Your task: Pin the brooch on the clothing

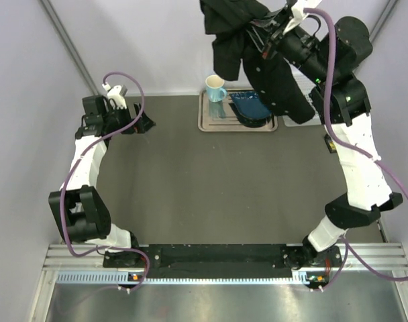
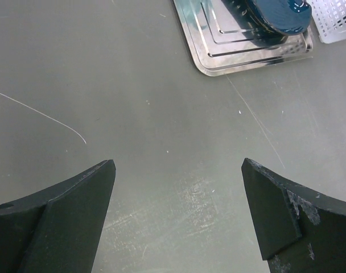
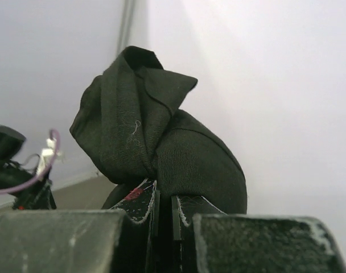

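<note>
Fingers (image 3: 140,206) of right gripper (image 3: 164,209) squeeze tight on black shirt (image 3: 133,125), high in air | left gripper (image 2: 177,170) spread wide, holds nothing, low over table (image 2: 161,102) | brooch partly seen at right | risk: small pinch may slip, shirt falls onto cup (image 1: 215,87)

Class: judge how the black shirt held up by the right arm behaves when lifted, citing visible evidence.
Probably floppy: the black shirt hangs in limp folds from the right gripper. Likely light for its size: a pinch of bunched cloth seems to carry it. Hanging free, it may swing.
</note>
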### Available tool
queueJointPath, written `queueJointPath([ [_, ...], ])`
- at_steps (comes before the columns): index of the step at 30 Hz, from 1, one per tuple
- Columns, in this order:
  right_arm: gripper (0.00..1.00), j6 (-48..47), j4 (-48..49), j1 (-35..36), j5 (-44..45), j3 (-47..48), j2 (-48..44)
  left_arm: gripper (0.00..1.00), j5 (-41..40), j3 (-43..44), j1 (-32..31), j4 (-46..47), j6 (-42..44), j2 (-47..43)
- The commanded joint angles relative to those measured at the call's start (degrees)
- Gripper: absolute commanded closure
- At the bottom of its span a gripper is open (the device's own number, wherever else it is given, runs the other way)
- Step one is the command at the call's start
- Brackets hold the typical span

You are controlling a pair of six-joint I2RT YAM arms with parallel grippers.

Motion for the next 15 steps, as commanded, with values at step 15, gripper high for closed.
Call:
queueJointPath([
  [15, 1.0, -9.7, 14.0, 15.0, 9.2, -29.9, -19.2, 0.01, 3.4, -0.9, 3.1, -1.6, -0.2, -5.4],
])
